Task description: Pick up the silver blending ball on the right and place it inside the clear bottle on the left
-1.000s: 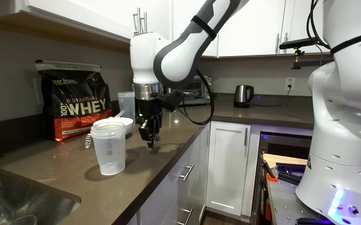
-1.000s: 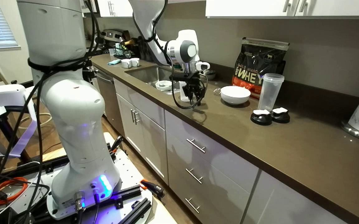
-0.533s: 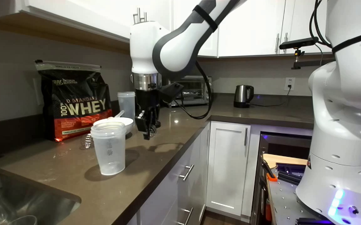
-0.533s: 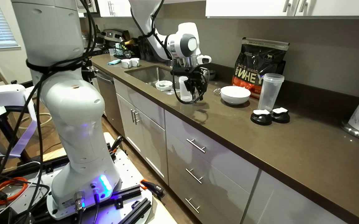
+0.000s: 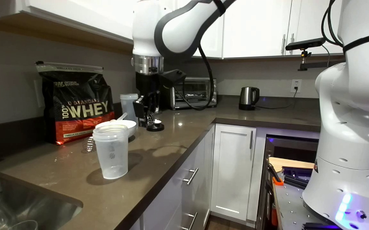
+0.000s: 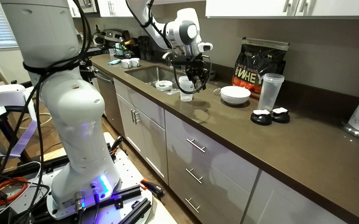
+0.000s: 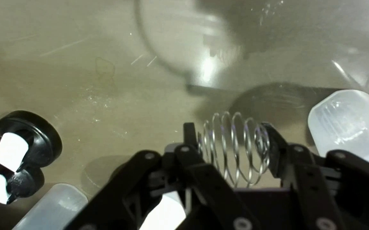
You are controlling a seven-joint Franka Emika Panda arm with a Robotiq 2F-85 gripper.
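The silver blending ball (image 7: 235, 142) is a wire coil clamped between the two fingertips of my gripper (image 7: 231, 136). In an exterior view the ball (image 5: 151, 117) hangs in the gripper (image 5: 145, 118), lifted above the counter. The gripper (image 6: 197, 83) also shows in an exterior view, where the ball is hard to make out. The clear bottle (image 5: 111, 156) stands upright on the counter with its top open, nearer the sink than the gripper. It shows partly behind the gripper's cable (image 6: 185, 96) and at the right edge of the wrist view (image 7: 347, 124).
A second wire ball (image 5: 89, 144) lies behind the bottle. A white bowl (image 6: 235, 95) with a scoop, a whey bag (image 5: 75, 105), a second translucent cup (image 6: 271, 91) and black lids (image 6: 261, 118) stand along the counter. A sink (image 5: 53, 204) lies beyond the bottle.
My gripper has risen from near the counter with the ball in it. In an exterior view a black lid now shows behind it, and more of the bottle is uncovered.
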